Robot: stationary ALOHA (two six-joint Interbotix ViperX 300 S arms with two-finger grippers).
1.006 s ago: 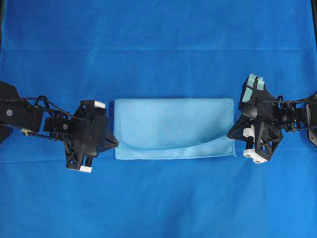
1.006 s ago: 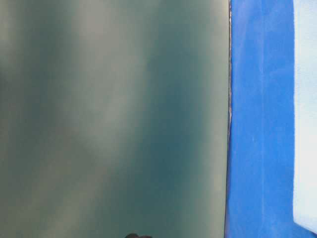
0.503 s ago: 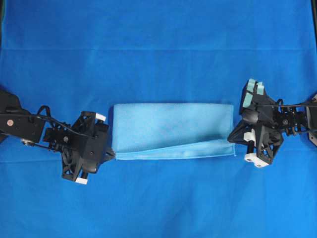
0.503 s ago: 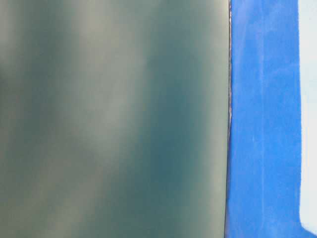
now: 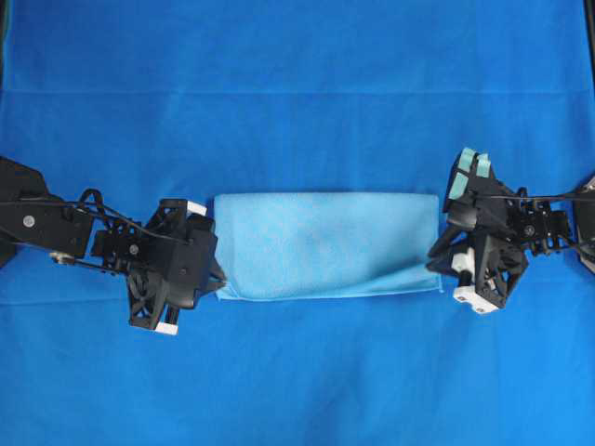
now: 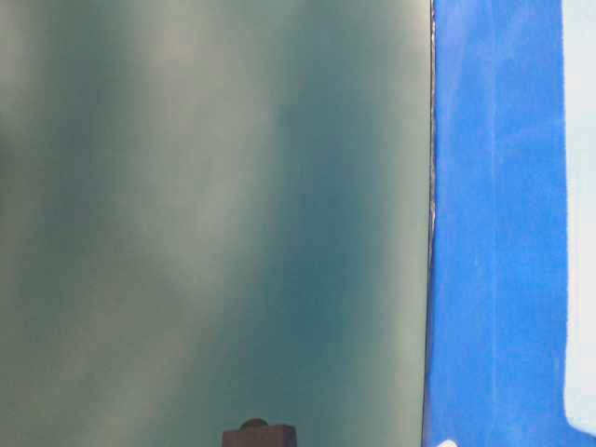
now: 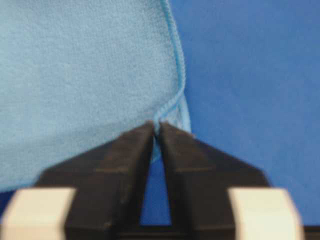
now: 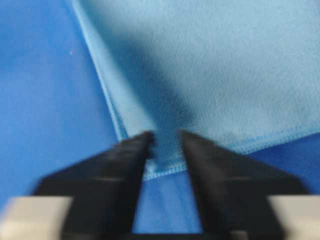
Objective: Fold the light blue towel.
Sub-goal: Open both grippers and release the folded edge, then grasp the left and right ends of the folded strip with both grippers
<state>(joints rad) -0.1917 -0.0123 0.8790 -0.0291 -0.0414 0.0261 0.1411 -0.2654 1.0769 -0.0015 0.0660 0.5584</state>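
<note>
At the left of the overhead view we see the left gripper (image 5: 216,276) at the near left corner of the light blue towel (image 5: 325,243). In its wrist view the black fingers (image 7: 125,155) converge until their tips nearly meet, with the hemmed corner of the towel (image 7: 85,75) lying right at the narrow slit between them; we cannot tell whether they pinch the cloth or stand just parted.

The towel lies folded into a long flat band in the middle of the deep blue table cloth (image 5: 297,84), its near hem curving a little.

At the right, the right gripper (image 5: 435,260) sits at the towel's near right corner. In its wrist view the fingers (image 8: 125,160) stand apart, a clear gap between them, and the corner of the towel (image 8: 210,65) lies in that gap, unclamped.

The table-level view shows only a blurred grey-green surface (image 6: 214,214), a strip of blue cloth, a pale sliver of towel (image 6: 582,214) at its right edge, and a dark block and a small white spot at its bottom edge.
</note>
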